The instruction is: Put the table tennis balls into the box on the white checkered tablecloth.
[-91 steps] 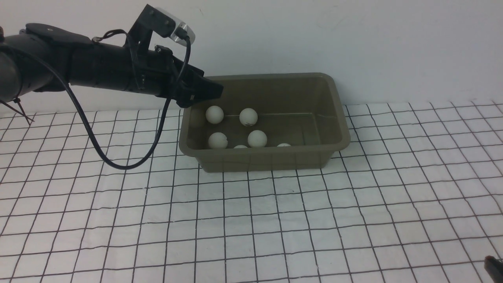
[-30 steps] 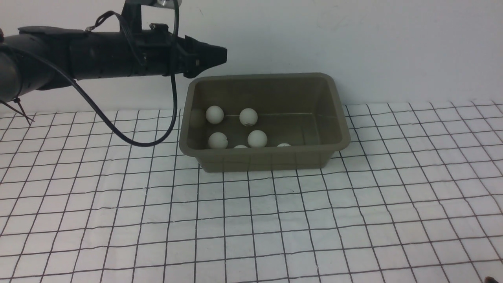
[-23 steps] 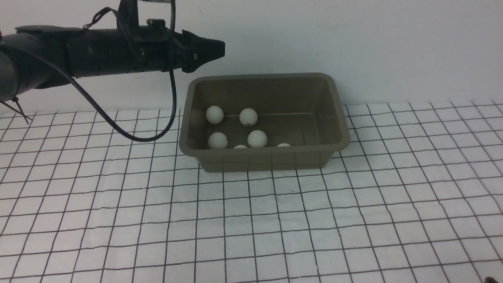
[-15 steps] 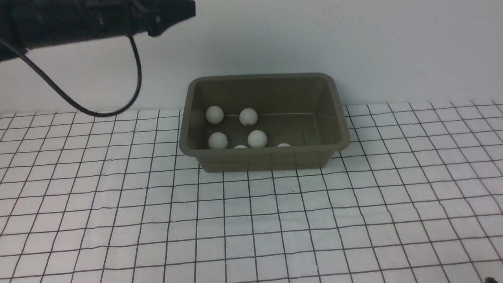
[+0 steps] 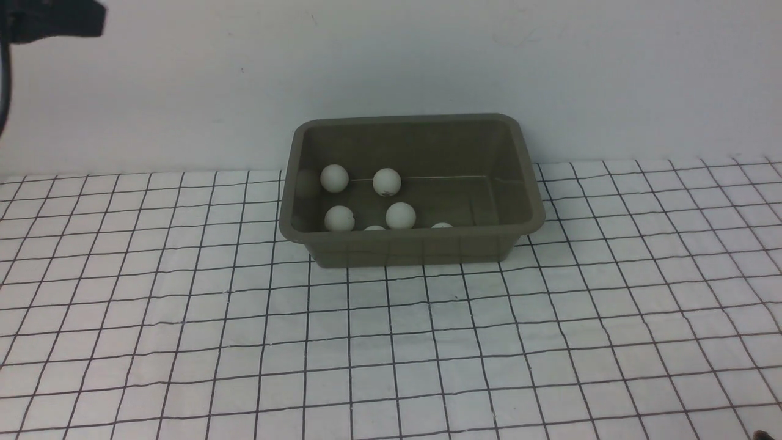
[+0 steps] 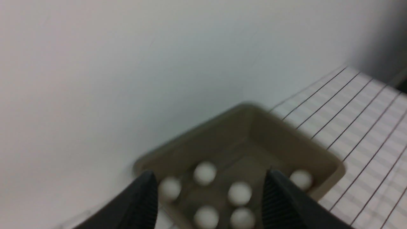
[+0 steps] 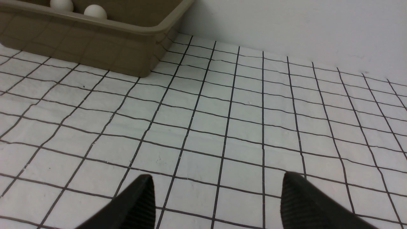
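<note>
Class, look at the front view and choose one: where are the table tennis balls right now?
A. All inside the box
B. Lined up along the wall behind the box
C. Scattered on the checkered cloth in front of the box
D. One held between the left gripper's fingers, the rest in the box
A: every one of the table tennis balls lies within the box, and none shows on the white checkered tablecloth.

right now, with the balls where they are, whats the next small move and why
Probably just park both arms, no further pick. Six table tennis balls show inside the box, and none lies on the white checkered tablecloth in any view. The left gripper is open and empty, high off the box; the right gripper is open and empty over bare cloth.
</note>
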### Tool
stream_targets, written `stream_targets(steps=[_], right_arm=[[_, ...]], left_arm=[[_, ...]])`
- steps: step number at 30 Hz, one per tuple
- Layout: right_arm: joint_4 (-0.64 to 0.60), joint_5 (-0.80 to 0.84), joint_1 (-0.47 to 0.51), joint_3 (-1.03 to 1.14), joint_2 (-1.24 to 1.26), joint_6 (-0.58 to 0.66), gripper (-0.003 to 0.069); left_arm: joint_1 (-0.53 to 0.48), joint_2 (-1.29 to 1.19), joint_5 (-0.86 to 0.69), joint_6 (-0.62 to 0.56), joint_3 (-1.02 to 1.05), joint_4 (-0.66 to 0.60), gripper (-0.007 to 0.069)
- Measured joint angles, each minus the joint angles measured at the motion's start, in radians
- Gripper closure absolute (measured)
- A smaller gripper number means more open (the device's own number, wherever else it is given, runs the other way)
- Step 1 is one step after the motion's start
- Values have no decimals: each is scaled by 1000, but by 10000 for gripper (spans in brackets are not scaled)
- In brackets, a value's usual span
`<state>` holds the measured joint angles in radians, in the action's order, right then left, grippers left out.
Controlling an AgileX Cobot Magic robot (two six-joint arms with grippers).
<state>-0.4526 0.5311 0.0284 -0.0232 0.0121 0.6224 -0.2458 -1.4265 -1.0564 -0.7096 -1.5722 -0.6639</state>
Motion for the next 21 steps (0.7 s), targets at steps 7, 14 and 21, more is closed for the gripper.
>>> stream_targets(steps=[7, 14, 21], right_arm=[[0, 1, 0, 0, 0, 0, 177], [0, 1, 0, 1, 0, 0, 177], [0, 1, 0, 1, 0, 0, 177]], left_arm=[[-1, 365, -53, 343, 124, 319, 219], [-1, 783, 134, 359, 512, 346, 219], [-1, 996, 409, 364, 1022, 381, 219]])
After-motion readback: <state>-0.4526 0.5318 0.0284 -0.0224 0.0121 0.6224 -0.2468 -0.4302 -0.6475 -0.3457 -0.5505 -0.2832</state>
